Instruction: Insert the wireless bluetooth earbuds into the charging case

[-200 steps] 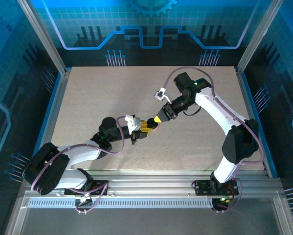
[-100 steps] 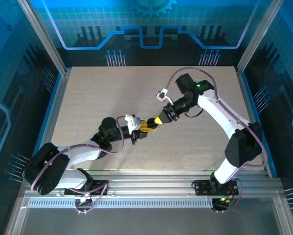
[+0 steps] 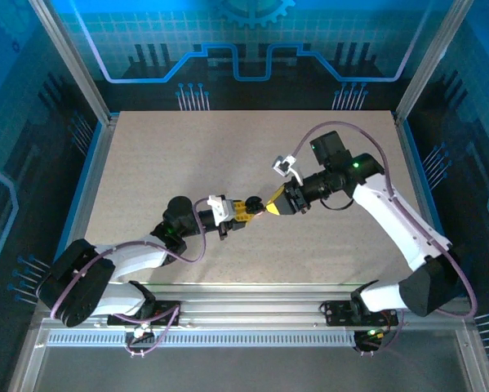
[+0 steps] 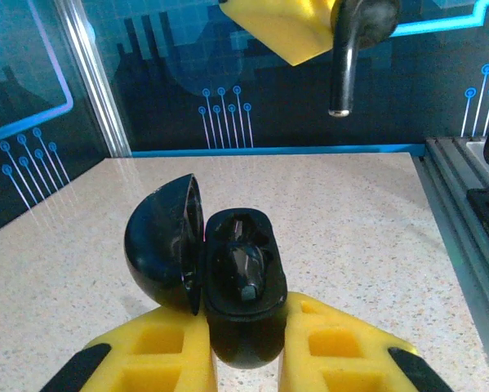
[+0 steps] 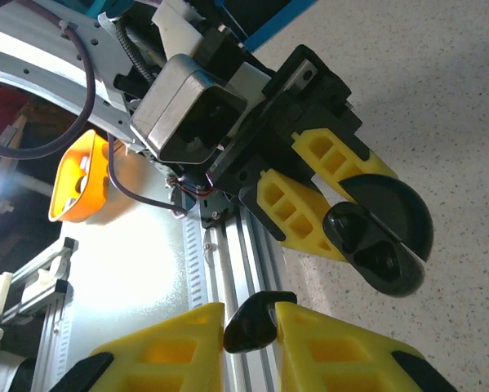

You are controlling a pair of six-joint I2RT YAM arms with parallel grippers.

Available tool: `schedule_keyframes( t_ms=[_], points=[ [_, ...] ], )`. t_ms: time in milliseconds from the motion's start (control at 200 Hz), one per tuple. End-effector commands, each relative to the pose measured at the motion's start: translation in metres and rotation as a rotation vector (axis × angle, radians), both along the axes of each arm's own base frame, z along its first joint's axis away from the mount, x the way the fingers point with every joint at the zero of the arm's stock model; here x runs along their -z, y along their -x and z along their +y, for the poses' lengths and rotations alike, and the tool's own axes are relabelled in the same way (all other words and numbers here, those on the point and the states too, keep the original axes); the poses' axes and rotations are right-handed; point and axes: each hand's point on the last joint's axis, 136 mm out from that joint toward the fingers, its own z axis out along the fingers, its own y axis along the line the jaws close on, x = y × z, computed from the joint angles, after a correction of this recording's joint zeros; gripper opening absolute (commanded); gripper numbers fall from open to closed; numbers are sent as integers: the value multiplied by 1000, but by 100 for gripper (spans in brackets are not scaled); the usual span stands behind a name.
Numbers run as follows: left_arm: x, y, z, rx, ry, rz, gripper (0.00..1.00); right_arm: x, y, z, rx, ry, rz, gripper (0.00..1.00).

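Trying to work out which step this is. Anyone?

Reply: Going left to right. The left hand [image 4: 246, 349] is clenched on the case [image 4: 237, 282], gripping its lower half and holding it up off the counter [image 4: 375, 212]. The case is black and its lid [image 4: 162, 245] is swung open to the left, so the wells face up and out. There's something dark and glossy sitting in the case, maybe the first bud, but I can't say for sure.

OP: And the right side?

Reply: The right hand [image 5: 251, 317] is pinched shut on a black earbud [image 4: 342, 65]. From the left wrist you can see it hanging above and beyond the case, stem pointing down, well apart from the opening. From the top view the two hands are nearly tip to tip over the middle of the counter.

OP: So it's mid-insertion?

Reply: I'd call it the approach for seating a bud. It's grasped and the case is open, but nothing's touching yet. My guess at the next move: bring the bud over the free well, line the stem up with the slot, then ease it in before letting go. The left hand has to keep the case steady and not tilt it. The risk I see is the stem catching the rim or knocking the lid, since most of the bud sticks out of the pinch.
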Motion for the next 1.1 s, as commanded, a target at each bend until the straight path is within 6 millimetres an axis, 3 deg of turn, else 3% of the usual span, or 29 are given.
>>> schedule_keyframes(
  t_ms=[0,335,1096],
  points=[
    [-12,9,2,18,-4,-132,18,3,-2,5,27,-4,-17,22],
    [-13,11,3,15,-12,-160,18,12,-4,19,30,0,-36,22],
    [-21,8,2,11,8,-126,18,25,-13,22,47,31,-39,22]
  ],
)
